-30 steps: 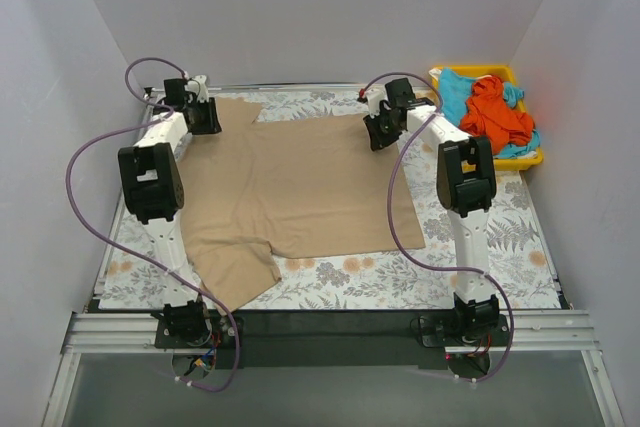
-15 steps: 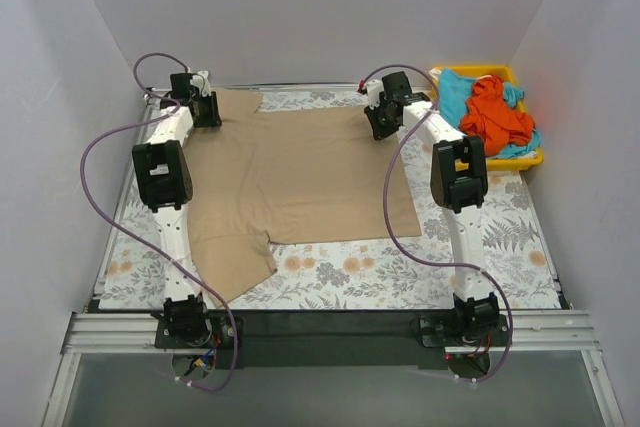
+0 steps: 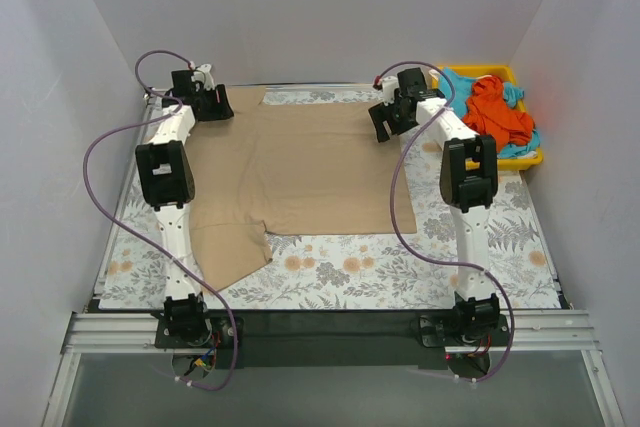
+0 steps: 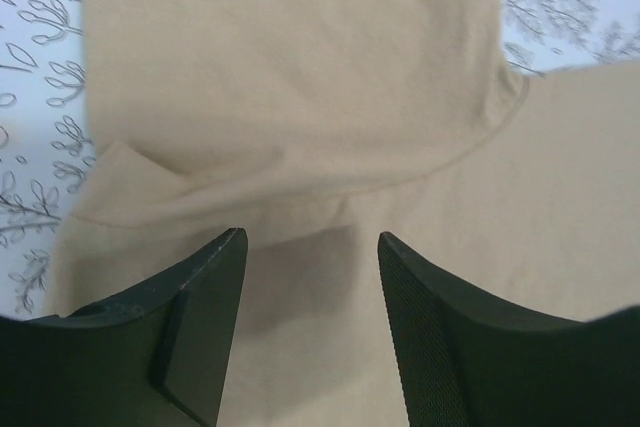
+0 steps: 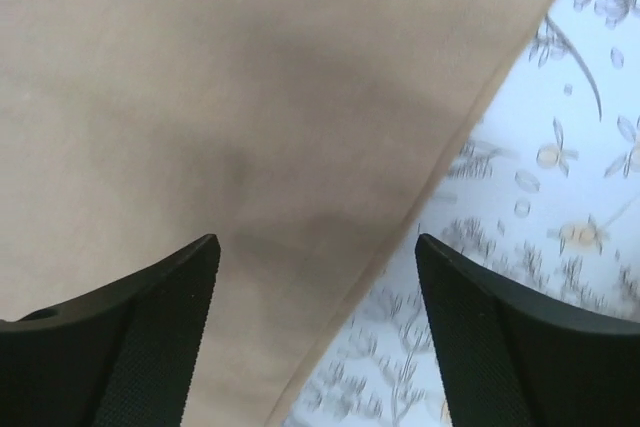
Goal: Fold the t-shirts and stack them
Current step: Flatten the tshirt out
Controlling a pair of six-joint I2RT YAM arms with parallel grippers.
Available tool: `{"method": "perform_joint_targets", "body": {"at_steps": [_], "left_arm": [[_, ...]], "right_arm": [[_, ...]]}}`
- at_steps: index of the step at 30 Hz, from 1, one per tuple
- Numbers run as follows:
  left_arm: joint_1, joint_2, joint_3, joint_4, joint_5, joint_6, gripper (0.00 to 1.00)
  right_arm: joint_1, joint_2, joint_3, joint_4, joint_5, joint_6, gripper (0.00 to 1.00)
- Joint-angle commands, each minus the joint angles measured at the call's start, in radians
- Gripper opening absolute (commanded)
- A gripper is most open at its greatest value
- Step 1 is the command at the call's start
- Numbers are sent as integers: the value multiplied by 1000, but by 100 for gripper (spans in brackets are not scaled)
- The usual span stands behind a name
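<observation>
A tan-beige t-shirt [image 3: 300, 167] lies spread flat on the floral table, one sleeve [image 3: 235, 252] pointing toward the near left. My left gripper [image 3: 212, 105] is at the shirt's far left corner. In the left wrist view it [image 4: 312, 242] stands open just above the tan fabric [image 4: 300, 97], nothing between its fingers. My right gripper [image 3: 385, 125] is at the far right corner. It [image 5: 318, 242] is open over the shirt's hem [image 5: 200, 97], straddling the edge. An orange-red t-shirt [image 3: 495, 112] and a turquoise-blue t-shirt [image 3: 455, 92] lie crumpled in a tray.
The yellow tray [image 3: 530, 159] sits at the far right corner against the wall. White walls close in the table on three sides. Purple cables loop off both arms. Bare floral tablecloth [image 3: 480, 247] shows to the right of the tan shirt and along the near edge.
Both grippers moved toward the far edge, dragging the tan shirt back with them. Then both opened and let go of the fabric.
</observation>
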State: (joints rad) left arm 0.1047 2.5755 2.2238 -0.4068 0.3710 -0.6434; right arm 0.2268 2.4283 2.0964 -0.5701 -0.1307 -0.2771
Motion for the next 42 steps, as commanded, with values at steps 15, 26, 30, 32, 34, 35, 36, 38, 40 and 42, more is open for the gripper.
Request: {"method": "perform_joint_targets", "body": {"at_steps": [15,26,30,32,34,35,36,38,40,42], "left_arm": [[1,-686,-739,-84,62,289,47],[-2,-844,-1146,-64,-6,453,47],[-3,-913,-1269,-81,-10,505,45],[-5,-960,-1315,-107,-4,536,45],[-8,-994,-1369,-127,0,545,45],[-8,-1024,-1382,-157,18,550,45],[-10,-1038,-1398,-174,32,557,44],[-8,-1075,-1400,-239,74,567,44],[-8,-1089,-1362,-320,114,580,44],[-8,-1074,-1316,-374,178,606,43]], "right_arm": [[58,-417,-496,-166,-158,-152,56],[66,-422,-693,-163,-98,-206,52],[66,-472,-794,-165,-69,-231,52],[68,-514,-867,-166,-69,-241,52],[68,-541,-913,-168,-67,-250,51],[69,-567,-947,-169,-64,-255,51],[69,-578,-957,-169,-63,-264,51],[68,-610,-946,-183,-57,-270,52],[65,-623,-903,-185,-44,-274,54],[54,-612,-795,-188,-43,-271,56]]}}
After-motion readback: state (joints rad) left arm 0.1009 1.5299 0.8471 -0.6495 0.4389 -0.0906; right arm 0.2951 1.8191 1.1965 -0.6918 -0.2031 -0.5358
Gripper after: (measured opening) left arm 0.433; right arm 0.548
